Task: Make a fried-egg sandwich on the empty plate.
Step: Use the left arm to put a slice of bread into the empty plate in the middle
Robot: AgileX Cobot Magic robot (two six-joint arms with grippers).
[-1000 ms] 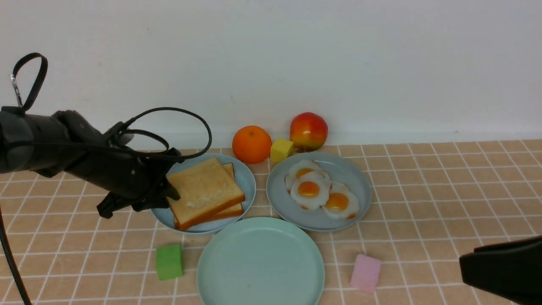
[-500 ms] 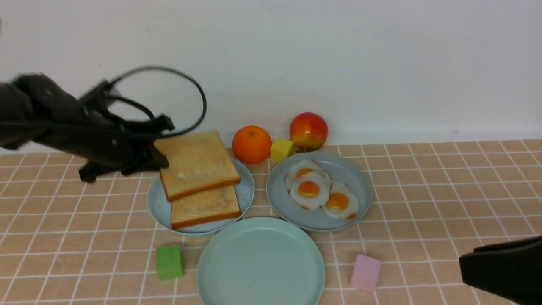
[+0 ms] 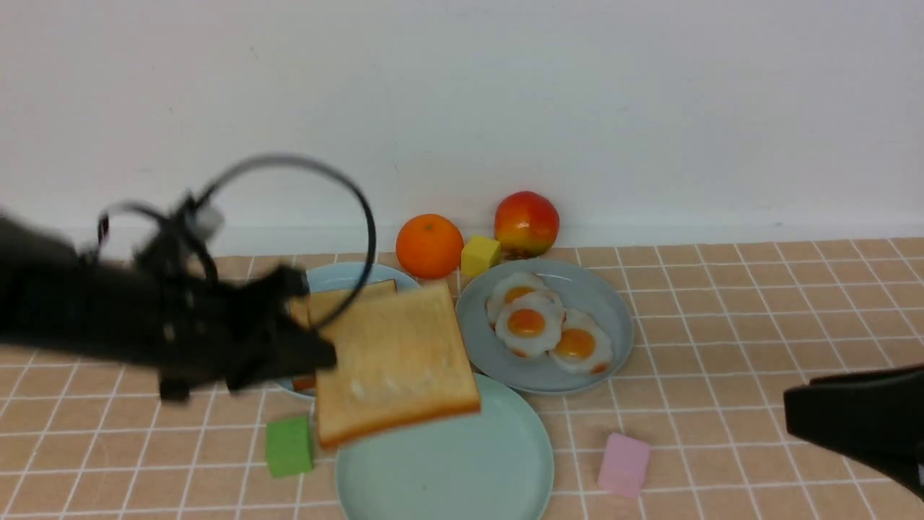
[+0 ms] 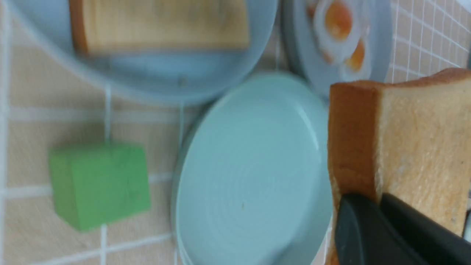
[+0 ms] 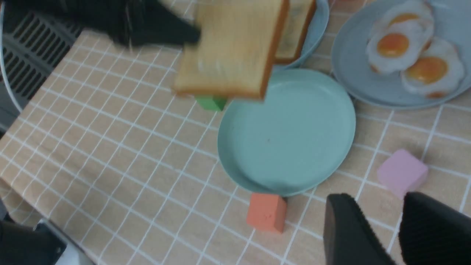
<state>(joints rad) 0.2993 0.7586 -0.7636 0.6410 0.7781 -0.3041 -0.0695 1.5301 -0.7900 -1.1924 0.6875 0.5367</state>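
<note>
Right now my left gripper (image 3: 321, 354) is clamped on one edge of a toast slice (image 3: 397, 361), held in the air; the mint plate (image 3: 462, 462) lies below and just past its tips. My right gripper (image 5: 379, 209) stands parted, empty, near that plate.

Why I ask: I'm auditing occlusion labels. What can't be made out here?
- Front view: left end effector, blurred; its fingertips unclear against the held toast slice.
- Front view: second toast slice, mostly behind the held one.
- Right wrist view: green block, mostly behind the held slice.
</note>
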